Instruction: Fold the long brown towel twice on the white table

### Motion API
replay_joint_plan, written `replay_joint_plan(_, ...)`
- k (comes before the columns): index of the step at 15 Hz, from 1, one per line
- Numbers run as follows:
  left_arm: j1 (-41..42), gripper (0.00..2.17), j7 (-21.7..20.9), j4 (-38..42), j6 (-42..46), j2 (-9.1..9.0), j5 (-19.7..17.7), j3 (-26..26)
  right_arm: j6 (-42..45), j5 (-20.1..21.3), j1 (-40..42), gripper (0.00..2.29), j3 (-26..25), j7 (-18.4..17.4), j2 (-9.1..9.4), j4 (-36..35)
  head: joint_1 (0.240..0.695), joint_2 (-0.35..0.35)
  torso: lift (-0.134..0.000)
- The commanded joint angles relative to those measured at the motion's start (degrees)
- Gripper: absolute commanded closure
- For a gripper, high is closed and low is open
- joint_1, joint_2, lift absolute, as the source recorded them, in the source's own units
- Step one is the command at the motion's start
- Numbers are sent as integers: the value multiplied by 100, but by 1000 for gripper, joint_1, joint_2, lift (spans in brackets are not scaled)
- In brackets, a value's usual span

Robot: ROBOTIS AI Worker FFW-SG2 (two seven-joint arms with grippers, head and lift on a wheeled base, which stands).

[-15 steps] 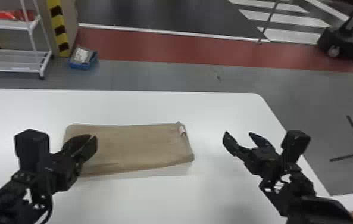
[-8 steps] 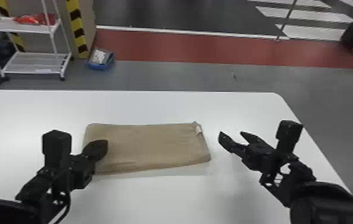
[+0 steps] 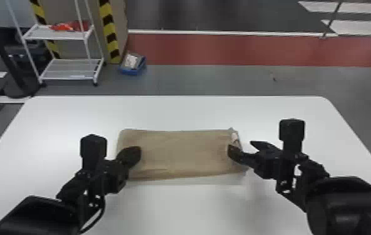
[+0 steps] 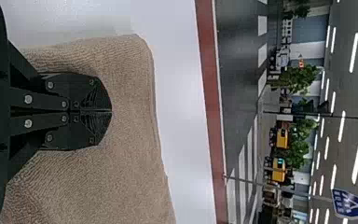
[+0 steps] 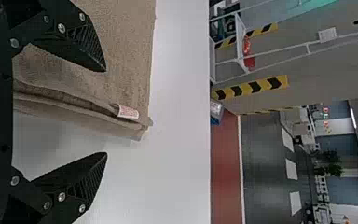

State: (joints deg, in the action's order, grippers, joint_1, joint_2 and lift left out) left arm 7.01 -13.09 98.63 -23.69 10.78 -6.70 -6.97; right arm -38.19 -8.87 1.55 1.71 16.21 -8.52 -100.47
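Note:
The brown towel [image 3: 181, 156] lies folded into a flat rectangle on the white table [image 3: 175, 209], its layered edge and small tag [image 5: 127, 112] at the right end. My left gripper [image 3: 138, 152] is over the towel's left end. In the left wrist view that gripper [image 4: 111, 112] has its fingertips together above the towel [image 4: 130, 177], no cloth visible between them. At the right end stands my right gripper [image 3: 243, 148], open. From its wrist, the right gripper [image 5: 106, 112] has one finger over the towel [image 5: 126, 42] and the other beyond its layered edge, over bare table.
Beyond the table's far edge [image 3: 194, 97], a white wire shelf [image 3: 68, 69] and a blue bin [image 3: 134, 70] stand on the floor. Bare tabletop surrounds the towel on all sides.
The head view has turned left. My right gripper has moved left, from beside the towel to its right end. The left gripper's fingers have come together over the left end.

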Motion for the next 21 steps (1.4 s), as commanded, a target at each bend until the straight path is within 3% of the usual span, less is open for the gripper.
replay_joint_plan(1,-15,2138,0,-28,0,12,-7,2,-273,114,-129,296,101,-74,17,-8,695,-21,-123)
replay_joint_plan(5,-15,2138,0,-46,18,21,-16,-24,-360,149,-225,485,128,-74,52,89,695,-14,-123)
replay_joint_plan(10,-33,2138,8,-46,0,-14,-7,-77,-730,149,-278,502,119,-83,70,98,695,-17,-123)
replay_joint_plan(12,-33,2138,8,-46,0,-14,-7,-77,-853,123,-287,785,93,-48,70,89,695,-20,-123)
replay_joint_plan(14,-33,2138,8,-63,0,-14,-7,-85,-800,-9,-278,1352,75,23,70,80,695,-22,-123)
replay_joint_plan(15,-33,2138,8,-72,0,-14,-7,-85,-730,-80,-261,1511,84,40,61,36,695,-21,-123)
replay_joint_plan(21,-33,2138,0,-72,0,-14,-42,-112,-800,-528,-85,1538,180,75,105,-799,695,7,-123)
